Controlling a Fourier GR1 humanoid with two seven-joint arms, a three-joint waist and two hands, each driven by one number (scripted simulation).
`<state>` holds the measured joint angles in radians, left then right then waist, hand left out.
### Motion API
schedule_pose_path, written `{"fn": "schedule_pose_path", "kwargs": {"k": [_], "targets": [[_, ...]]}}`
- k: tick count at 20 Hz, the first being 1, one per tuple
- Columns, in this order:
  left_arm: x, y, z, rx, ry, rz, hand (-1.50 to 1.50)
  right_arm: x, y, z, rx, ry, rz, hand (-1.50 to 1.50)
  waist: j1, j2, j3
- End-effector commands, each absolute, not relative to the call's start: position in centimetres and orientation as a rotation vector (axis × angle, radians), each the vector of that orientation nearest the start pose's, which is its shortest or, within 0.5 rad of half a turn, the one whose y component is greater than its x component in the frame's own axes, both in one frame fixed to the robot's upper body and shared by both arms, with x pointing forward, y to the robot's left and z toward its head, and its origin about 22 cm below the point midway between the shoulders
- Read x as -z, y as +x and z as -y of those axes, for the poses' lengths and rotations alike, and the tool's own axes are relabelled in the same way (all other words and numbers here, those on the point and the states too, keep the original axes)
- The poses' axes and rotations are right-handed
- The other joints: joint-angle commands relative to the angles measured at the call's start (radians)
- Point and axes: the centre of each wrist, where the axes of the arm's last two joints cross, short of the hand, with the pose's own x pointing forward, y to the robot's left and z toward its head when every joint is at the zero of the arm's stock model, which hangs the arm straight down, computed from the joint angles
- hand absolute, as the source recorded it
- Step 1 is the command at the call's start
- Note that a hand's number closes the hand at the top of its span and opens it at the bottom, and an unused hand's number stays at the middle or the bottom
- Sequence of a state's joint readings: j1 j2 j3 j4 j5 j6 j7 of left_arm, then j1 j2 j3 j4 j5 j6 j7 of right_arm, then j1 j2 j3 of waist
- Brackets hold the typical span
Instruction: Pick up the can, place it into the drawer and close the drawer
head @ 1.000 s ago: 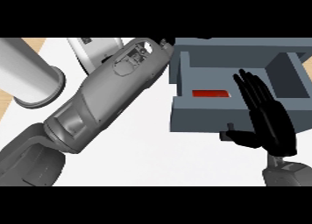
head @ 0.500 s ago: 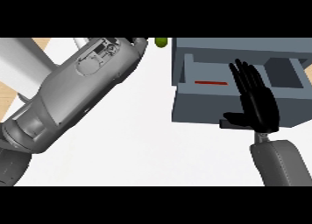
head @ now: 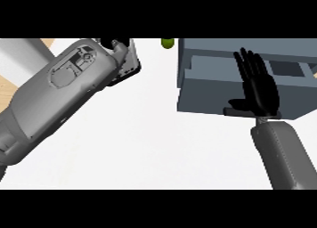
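While the right robot hand (head: 258, 87) lies flat, fingers straight, on the grey drawer (head: 207, 91).
Left robot hand (head: 116, 44) mostly hidden; cannot tell its fingers.

Drawer (head: 207, 91) pushed further in; red can hidden now

One grey drawer (head: 246, 95), two grey forearms, two black hands, the right hand (head: 258, 87) flat over the drawer front, the left hand (head: 116, 44) barely showing, one small green thing (head: 168, 42) at the top edge
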<state>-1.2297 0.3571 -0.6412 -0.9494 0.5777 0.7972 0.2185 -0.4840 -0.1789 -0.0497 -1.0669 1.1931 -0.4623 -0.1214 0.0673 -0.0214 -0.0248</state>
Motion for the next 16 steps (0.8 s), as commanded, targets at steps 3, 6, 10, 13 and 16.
{"fn": "schedule_pose_path", "kwargs": {"k": [3,6,10,13,16], "targets": [[-22.0,40.3,-10.9,0.073,0.243,1.749,-1.5,-0.5,37.9,24.0,-0.891,-1.304,1.641,-1.5,0.013,0.03,0.027],[-22.1,40.0,-11.3,0.05,0.24,1.748,-1.5,-2.7,40.4,23.1,-0.885,-1.318,1.648,-1.5,0.012,0.034,0.027],[-19.0,38.4,-11.6,0.065,0.239,1.722,-1.5,-2.4,41.4,21.4,-0.86,-1.348,1.646,-1.5,0.014,0.033,0.026],[-18.9,38.7,-13.0,0.066,0.252,1.732,-1.5,-2.5,42.3,21.1,-0.833,-1.36,1.674,-1.5,0.012,0.041,0.027],[-18.3,37.3,-13.7,0.09,0.209,1.703,-1.5,-3.3,42.9,22.4,-0.831,-1.387,1.659,-1.5,0.034,0.04,0.027]]}}
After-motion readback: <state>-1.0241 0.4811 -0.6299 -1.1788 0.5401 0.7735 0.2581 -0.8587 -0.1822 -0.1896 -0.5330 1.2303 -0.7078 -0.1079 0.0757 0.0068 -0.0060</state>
